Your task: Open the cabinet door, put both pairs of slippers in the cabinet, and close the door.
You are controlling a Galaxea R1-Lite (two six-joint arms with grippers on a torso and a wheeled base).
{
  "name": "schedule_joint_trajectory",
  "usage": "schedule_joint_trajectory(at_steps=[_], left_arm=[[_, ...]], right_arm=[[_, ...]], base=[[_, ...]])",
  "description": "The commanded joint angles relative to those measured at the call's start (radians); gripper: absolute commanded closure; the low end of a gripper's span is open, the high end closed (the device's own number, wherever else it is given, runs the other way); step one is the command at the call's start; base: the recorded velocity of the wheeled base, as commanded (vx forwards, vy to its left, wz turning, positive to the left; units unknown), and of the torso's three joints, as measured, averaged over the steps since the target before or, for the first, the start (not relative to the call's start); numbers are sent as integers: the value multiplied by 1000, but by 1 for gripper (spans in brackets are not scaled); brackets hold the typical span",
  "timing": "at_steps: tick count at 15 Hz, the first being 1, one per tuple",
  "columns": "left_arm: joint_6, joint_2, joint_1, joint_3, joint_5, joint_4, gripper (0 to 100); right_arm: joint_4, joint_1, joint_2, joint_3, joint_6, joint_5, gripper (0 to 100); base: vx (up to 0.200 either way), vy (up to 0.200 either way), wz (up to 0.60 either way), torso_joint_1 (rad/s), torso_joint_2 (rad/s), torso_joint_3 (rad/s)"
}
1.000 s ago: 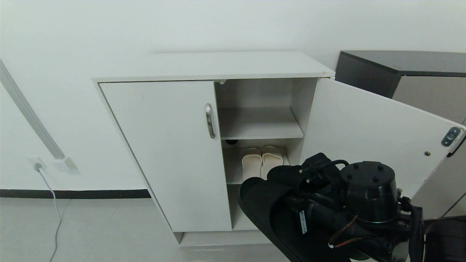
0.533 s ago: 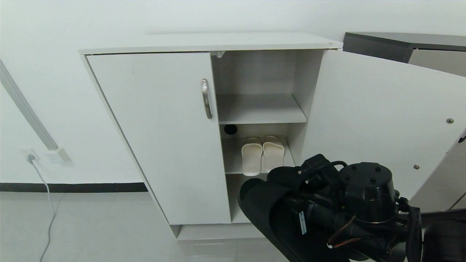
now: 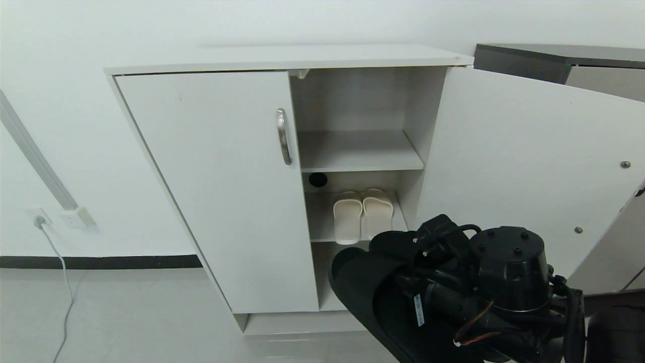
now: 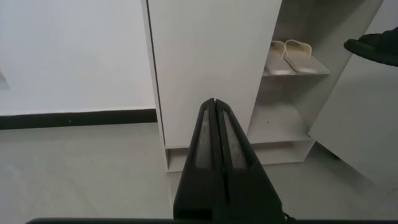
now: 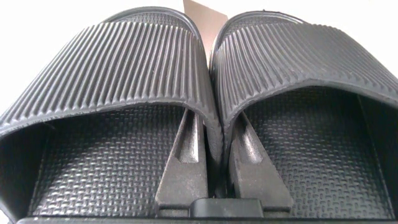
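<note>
Right gripper (image 5: 214,143) is pinching black slippers (image 3: 368,287) by touching straps — probably light, flexing rubber — five o'clock of cabinet (image 3: 302,53); left gripper (image 4: 214,124) is idling, fingers together, empty.

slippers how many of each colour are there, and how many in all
white slippers: 2, on the middle shelf of the cabinet
black slippers: 2, clamped in the right gripper
total: 4

The right gripper (image 5: 216,127) is wedged between the two held slippers (image 3: 370,292), one on either side. Ahead of it, inside the cabinet (image 3: 282,54), the shelved slippers (image 3: 363,214) lie on the middle shelf (image 3: 320,222). The open door (image 3: 524,166) stands to the gripper's right.
</note>
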Motion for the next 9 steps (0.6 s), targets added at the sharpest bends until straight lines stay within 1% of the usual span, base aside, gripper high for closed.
schedule_joint_trajectory(at_steps=[1,2,3,5,6,7,8,9], left_arm=[[-1,1,0,0,0,1,100],[-1,1,0,0,0,1,100],[-1,1,0,0,0,1,100],[-1,1,0,0,0,1,100],[-1,1,0,0,0,1,100],[-1,1,0,0,0,1,100],[-3,1,0,0,0,1,100],[-1,1,0,2,0,1,100]], right_arm=[[-6,-7,9,-6,0,0,100],[-41,-9,26,-8,0,-8,100],[-65,-7,46,-20,-8,-52,100],[-67,20,124,-106,-3,-235,100],[-65,32,150,-129,0,-278,100],[-65,60,201,-170,17,-342,100],[-44,77,236,-227,47,-402,100],[7,78,262,-292,77,-450,100]], base=[[0,0,0,0,0,0],[0,0,0,0,0,0],[0,0,0,0,0,0],[0,0,0,0,0,0],[0,0,0,0,0,0],[0,0,0,0,0,0],[0,0,0,0,0,0],[0,0,0,0,0,0]])
